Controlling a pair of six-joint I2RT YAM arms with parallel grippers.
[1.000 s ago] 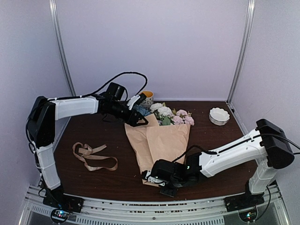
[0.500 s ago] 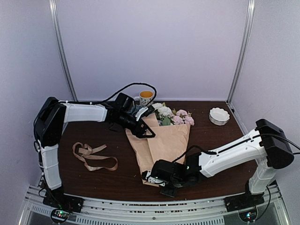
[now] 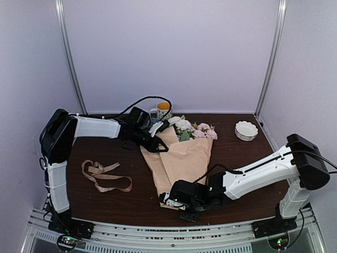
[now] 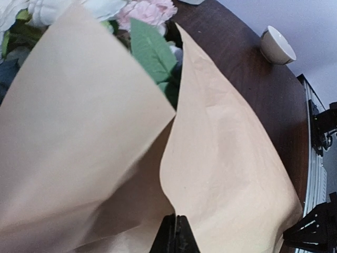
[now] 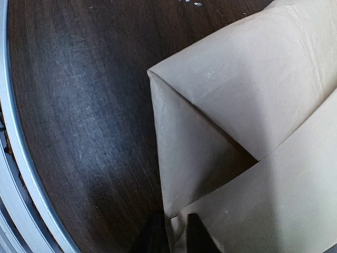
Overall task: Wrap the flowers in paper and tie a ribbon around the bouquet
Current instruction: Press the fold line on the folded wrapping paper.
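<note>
- The bouquet lies on the dark wooden bench at the centre of the top view. Its narrow end points to the lower edge of the frame and its wide mouth points to the back wall.
- The flowers, white and pink heads with green leaves, stick out of the cone's upper end, just right of centre.
- The paper is peach-tan and creased. In the left wrist view two flaps of it overlap, with a green leaf showing in the gap between them near the top.
- The left gripper sits at the upper left edge of the cone. Its fingers are pressed together on the paper's edge (the left wrist view shows the flaps meeting right at the fingertips).
- The right gripper is low on the bench at the cone's narrow bottom end, in the lower middle of the top view.
- In the right wrist view its fingers stand slightly apart, with a folded paper edge running down between them. I cannot tell whether they press on it.
- A tan ribbon lies in loose loops on the bench at the left of the frame, well apart from the bouquet.
- A mug stands at the back of the bench, just behind the left gripper.
- A small white bowl sits at the upper right of the bench, apart from the flowers.
</note>
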